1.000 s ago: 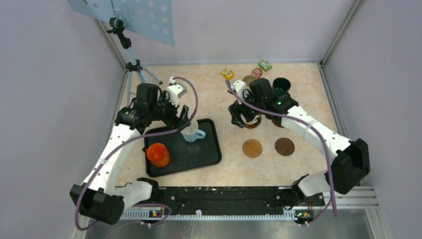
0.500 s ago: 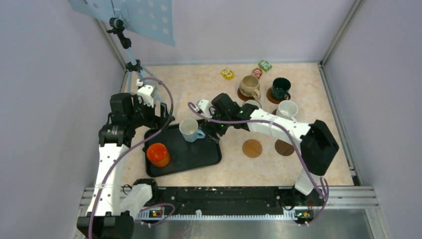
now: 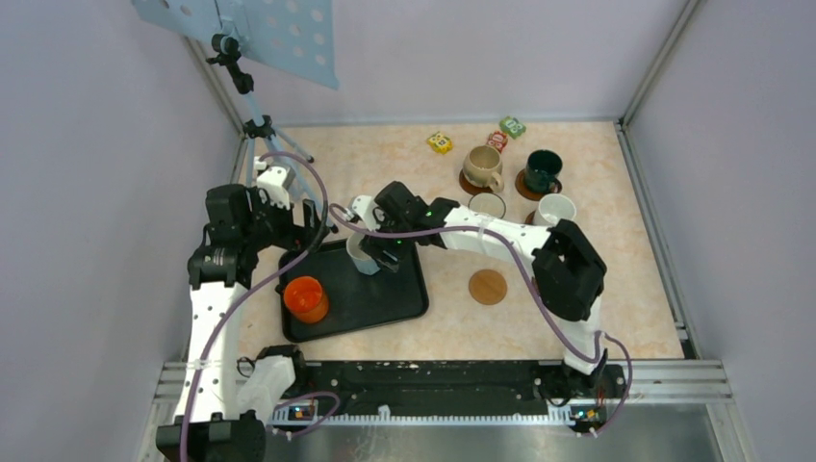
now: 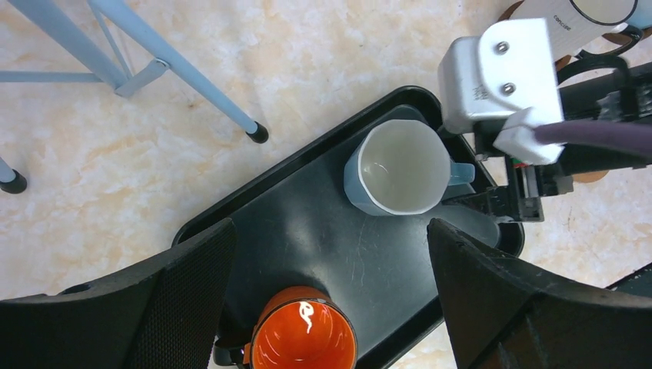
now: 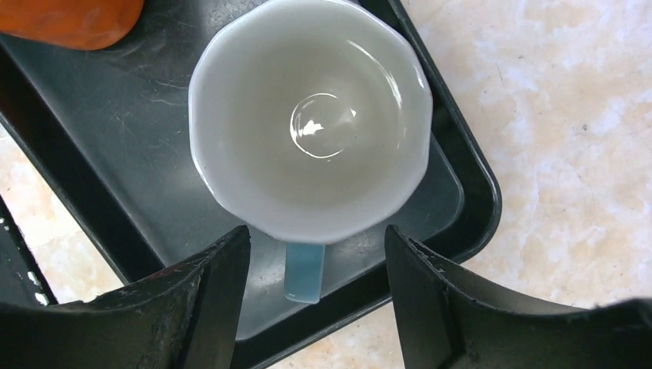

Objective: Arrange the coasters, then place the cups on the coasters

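A white cup with a light-blue handle (image 5: 307, 131) stands on the black tray (image 3: 404, 298). My right gripper (image 5: 315, 296) hangs just above it, open, one finger on each side of the blue handle (image 5: 305, 270) without touching it. An orange cup (image 4: 304, 334) stands at the tray's near left. My left gripper (image 4: 330, 238) is open and empty high above the tray, at its far left corner (image 3: 310, 226). A bare coaster (image 3: 488, 286) lies right of the tray. The beige cup (image 3: 481, 166) and dark green cup (image 3: 542, 170) sit on coasters at the back.
Two white cups (image 3: 556, 208) (image 3: 487, 204) stand near the back right. Small coloured blocks (image 3: 440, 142) lie by the back wall. A light-blue tripod (image 4: 177, 77) stands left of the tray. My right arm's elbow (image 3: 568, 269) covers part of the table.
My right arm swung from the back-right cups over to the tray and its jaws narrowed slightly around the blue handle. My left arm drew back leftward from that cup, jaws wider.
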